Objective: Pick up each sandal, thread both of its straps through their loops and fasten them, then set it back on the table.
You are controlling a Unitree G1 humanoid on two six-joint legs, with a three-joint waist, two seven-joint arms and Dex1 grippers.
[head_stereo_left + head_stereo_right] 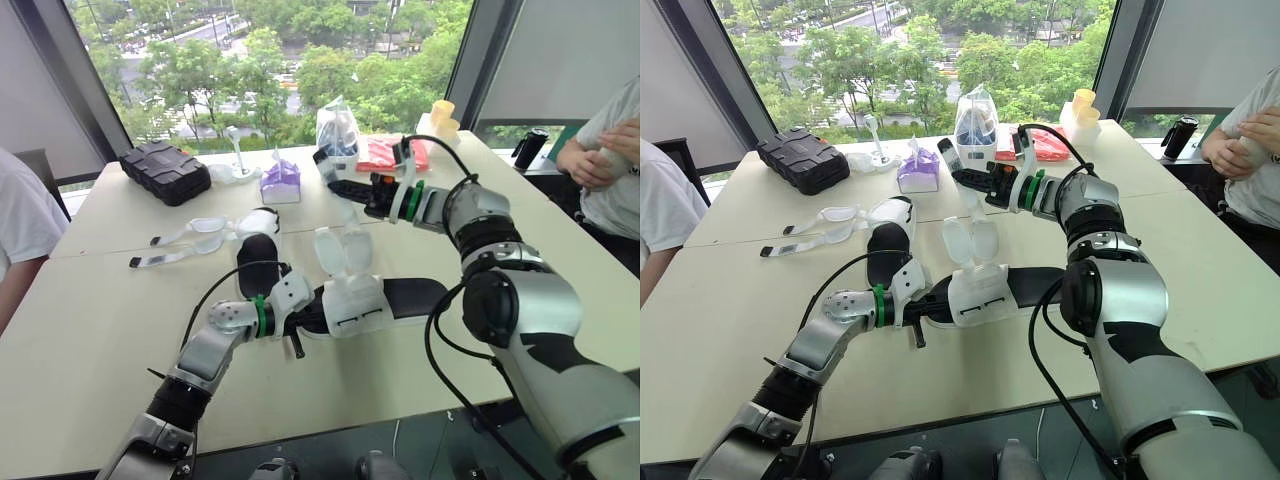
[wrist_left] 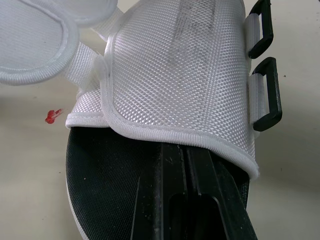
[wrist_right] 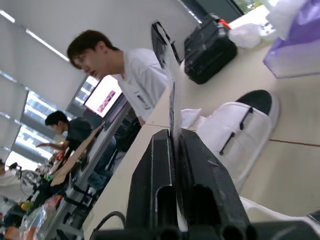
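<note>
Right fingers (image 3: 205, 172) pinch a raised sandal strap (image 3: 172, 100); my left fingers (image 2: 162, 195) sit together under its upper.
Sandal (image 1: 355, 300) lies crosswise on the table (image 1: 100, 330) before me, toe left, heel right.

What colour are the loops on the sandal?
The loops are black; the left wrist view shows them best.

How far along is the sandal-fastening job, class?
Done: nothing; both black loops are empty. In hand: left gripper is tucked into the near sandal while right gripper pinches a white strap. To do: thread and fasten it, then the far sandal, whose straps lie spread.
</note>
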